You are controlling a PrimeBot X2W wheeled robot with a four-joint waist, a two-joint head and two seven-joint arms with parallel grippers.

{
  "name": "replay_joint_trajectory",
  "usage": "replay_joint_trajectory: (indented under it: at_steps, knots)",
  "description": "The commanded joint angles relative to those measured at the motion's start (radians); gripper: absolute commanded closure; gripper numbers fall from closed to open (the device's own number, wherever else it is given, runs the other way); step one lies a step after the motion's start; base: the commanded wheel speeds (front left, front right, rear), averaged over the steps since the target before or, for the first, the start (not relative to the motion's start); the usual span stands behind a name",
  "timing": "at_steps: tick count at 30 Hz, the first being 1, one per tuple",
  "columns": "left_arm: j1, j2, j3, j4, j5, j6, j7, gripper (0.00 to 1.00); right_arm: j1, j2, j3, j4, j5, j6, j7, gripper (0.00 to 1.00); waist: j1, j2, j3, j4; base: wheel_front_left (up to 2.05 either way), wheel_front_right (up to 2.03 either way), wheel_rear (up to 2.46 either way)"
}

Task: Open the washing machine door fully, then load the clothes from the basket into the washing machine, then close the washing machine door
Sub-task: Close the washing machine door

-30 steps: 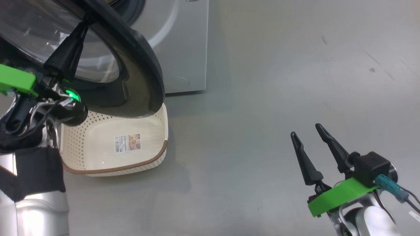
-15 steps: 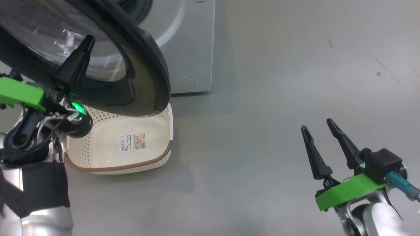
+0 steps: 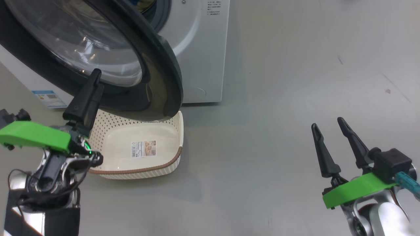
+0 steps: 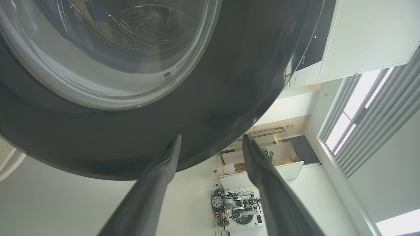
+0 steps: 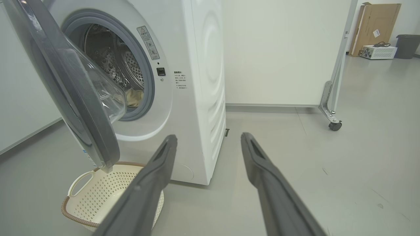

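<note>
The washing machine point(image 5: 200, 65) stands with its door point(image 3: 157, 65) part-way open, the black rim hanging over the basket point(image 3: 174, 160). The cream basket holds nothing but its label. A pale yellow piece of the clothes point(image 5: 134, 97) lies inside the steel drum. My left gripper point(image 4: 211, 141) is open just in front of the door's outer rim, not touching it; one of its fingers point(image 3: 86, 100) points up at the rim in the head view. My right gripper point(image 3: 328, 126) is open and empty over the bare floor, well to the right of the machine.
A blue label point(image 3: 49, 98) is on the machine's front, low down. A white wall panel on a wheeled foot point(image 5: 334, 126) stands right of the machine. Cardboard and a bin point(image 5: 406, 46) sit far back on the right. Grey floor point(image 3: 279, 98) stretches to the right.
The head camera has shifted, so the whole scene sits lower and further right. My left gripper has moved a short way level and is now in front of the door's rim. The door and basket stay put.
</note>
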Motion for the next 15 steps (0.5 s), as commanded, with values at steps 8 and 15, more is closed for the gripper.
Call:
replay_joint_trajectory:
  at_steps: [8, 15]
  knots:
    - [0.118, 0.118, -0.131, -0.127, 0.232, -0.004, -0.237, 0.0, 0.007, -0.003, -0.001, -0.036, -0.021, 0.007, -0.002, 0.0, 0.0001, 0.0, -0.045, 0.022, 0.0, 0.0, 0.0]
    - [0.198, 0.222, -0.28, -0.093, 0.463, -0.004, -0.47, 0.0, 0.038, -0.003, 0.001, -0.039, -0.03, 0.007, 0.009, 0.0, 0.0001, 0.0, -0.093, 0.034, 0.0, 0.0, 0.0]
